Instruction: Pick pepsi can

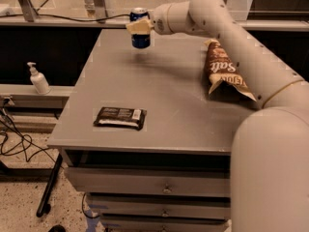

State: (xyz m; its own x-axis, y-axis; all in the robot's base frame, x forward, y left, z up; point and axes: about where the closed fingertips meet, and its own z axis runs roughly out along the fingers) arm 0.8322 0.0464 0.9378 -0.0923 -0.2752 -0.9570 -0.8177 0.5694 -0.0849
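The pepsi can (140,36) is a dark-blue can with a silver top. It hangs upright above the far part of the grey table (159,95), with its shadow on the table below it. My gripper (139,27) is shut on the pepsi can from the right, with a cream-coloured finger (136,27) across the can's upper part. My white arm reaches in from the lower right.
A brown chip bag (223,70) lies on the table's right side, close under my arm. A flat black packet (119,118) lies near the front left. A soap dispenser bottle (37,79) stands on a ledge to the left. Drawers sit below the table top.
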